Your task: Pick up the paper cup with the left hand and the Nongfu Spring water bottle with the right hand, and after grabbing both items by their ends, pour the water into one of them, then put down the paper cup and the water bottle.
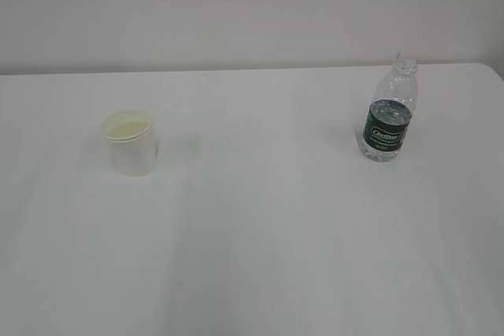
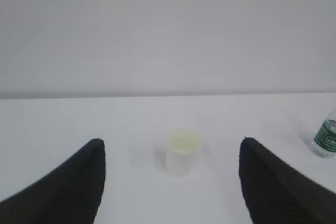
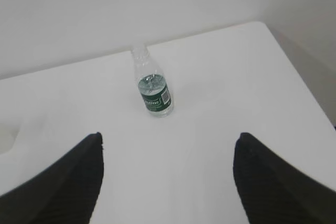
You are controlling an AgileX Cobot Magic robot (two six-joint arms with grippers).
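From the outside camera, no arms in shot: the cup [image 1: 131,142] stands upright on the left of the white table [image 1: 260,257], and the bottle [image 1: 389,112] stands upright well apart on the right, cap off, with what looks like water [image 1: 383,145] low in it, though the level is hard to read. Over to the left wrist: the left gripper [image 2: 172,179] has its jaws spread wide and empty, the cup [image 2: 183,152] sitting dead ahead between the two dark fingers [image 2: 79,182], not touched, and the bottle's edge peeks in at far right. Now the right wrist: the right gripper [image 3: 168,177] is just as wide and empty, the bottle [image 3: 153,88] ahead and a little left of centre, clear of the fingers [image 3: 273,177]. So this looks like the very start, the reach not yet made. Next, I'd say, each arm must advance and drop to its own target, the right one shading left, then close gently: a paper cup crushes easily, and an open bottle spills if tipped.
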